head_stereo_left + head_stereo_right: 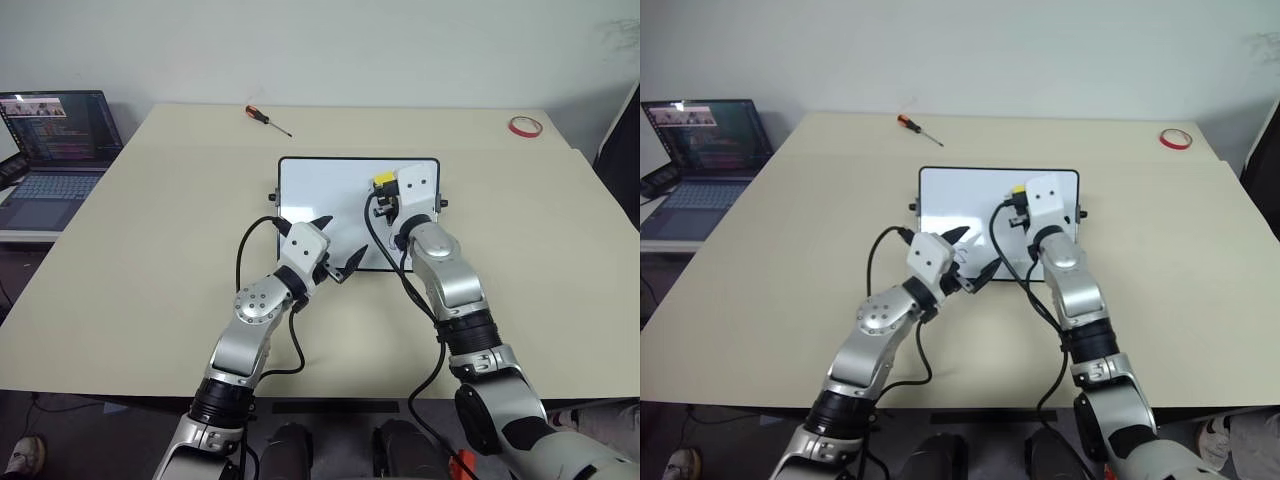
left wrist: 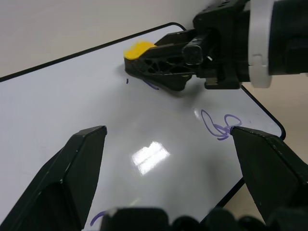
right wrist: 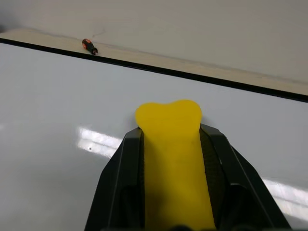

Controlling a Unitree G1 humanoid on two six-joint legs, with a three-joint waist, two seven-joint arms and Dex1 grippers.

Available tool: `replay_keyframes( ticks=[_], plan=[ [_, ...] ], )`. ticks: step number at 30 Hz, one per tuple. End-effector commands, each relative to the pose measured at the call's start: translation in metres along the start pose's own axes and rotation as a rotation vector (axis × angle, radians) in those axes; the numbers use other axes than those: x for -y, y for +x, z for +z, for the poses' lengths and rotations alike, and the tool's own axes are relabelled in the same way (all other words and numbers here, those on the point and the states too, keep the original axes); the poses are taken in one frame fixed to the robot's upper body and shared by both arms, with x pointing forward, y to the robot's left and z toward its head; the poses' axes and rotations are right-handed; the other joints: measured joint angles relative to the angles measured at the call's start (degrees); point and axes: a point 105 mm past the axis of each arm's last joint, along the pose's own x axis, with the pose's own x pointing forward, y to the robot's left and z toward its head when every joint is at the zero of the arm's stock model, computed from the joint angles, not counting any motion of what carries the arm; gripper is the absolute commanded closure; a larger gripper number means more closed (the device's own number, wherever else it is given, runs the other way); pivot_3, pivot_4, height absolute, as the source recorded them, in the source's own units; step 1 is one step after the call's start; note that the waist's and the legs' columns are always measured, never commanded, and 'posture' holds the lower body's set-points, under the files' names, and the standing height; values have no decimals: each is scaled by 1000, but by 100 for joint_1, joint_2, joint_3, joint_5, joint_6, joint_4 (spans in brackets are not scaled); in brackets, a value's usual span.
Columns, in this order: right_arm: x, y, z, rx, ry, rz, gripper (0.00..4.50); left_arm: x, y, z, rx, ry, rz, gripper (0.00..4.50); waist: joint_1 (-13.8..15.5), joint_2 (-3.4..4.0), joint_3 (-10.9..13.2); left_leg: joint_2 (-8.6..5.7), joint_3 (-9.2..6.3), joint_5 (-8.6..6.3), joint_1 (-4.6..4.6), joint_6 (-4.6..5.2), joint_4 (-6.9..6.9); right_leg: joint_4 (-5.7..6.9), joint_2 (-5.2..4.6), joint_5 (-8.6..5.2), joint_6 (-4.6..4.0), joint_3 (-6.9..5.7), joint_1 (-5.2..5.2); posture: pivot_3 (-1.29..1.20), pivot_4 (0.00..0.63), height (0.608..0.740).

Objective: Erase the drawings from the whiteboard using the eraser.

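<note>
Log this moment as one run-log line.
step: erasing | right gripper: shut on eraser, on whiteboard | left gripper: open, at board's near edge | drawings: some remain

A big tan table (image 1: 140, 260) fills the middle. A small screwdriver (image 1: 268, 119) with an orange and black handle lies near its far edge. A red ring of tape (image 1: 525, 126) sits at the far right corner. An open laptop (image 1: 55, 150) with a lit screen stands beside the table on the left.
</note>
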Motion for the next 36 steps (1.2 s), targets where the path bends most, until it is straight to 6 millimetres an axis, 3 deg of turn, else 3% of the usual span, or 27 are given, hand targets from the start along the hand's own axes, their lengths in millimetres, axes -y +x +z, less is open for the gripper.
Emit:
replay_keyframes(
  ticks=[1, 10, 18, 36],
  plan=[
    [-4, 4, 6, 18, -18, 21, 3305, 1, 0, 13, 48, 18, 1, 0, -7, 0, 0, 0, 1, 0, 0, 0, 0, 0, 0, 0, 0, 1, 0, 0, 150, 740],
    [-23, 4, 1, 13, -62, 105, 3305, -1, 1, 12, 45, 24, 5, 0, -64, 0, 0, 2, 1, 0, 3, 0, 0, 2, 0, 0, 0, 3, 0, 0, 150, 740],
    [-39, -3, -17, -46, -116, 208, 3305, 1, 1, 13, 47, 25, 1, 0, -66, 0, 0, 3, -1, 0, 3, 0, 0, 2, 0, 0, 0, 3, 1, 0, 150, 740],
    [34, -16, -44, -161, -264, 5, 3305, 9, 7, 11, 51, 5, -25, 0, 166, -3, -2, -11, -17, 1, 4, 1, 10, -7, -5, 7, 11, -13, 21, 0, 150, 740]
  ],
)
